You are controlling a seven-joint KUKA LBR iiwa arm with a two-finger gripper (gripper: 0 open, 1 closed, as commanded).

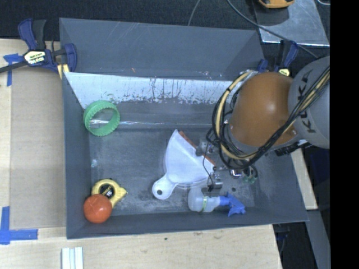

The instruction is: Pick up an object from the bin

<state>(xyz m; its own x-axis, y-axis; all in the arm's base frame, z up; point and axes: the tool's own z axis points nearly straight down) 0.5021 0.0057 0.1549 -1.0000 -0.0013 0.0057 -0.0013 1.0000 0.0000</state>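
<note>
Gripper [215,178] sits low in the bin [168,94], lower right of centre, just beside the right edge of the white scoop [182,164] and just above the clear bottle [201,202]. Can't tell if it's spread or pressed together. Count is one of each: blue piece [234,207] by the bottle, green ring [102,118] upper left, yellow tape measure [109,190] touching the orange ball [97,208] lower left.

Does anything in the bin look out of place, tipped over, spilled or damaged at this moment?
Nothing looks spilled or broken. The small pale bottle lies on its side by the bin's front wall, close to the gripper, and the green ring stands tilted near the back wall. Ordinary loose clutter.
</note>
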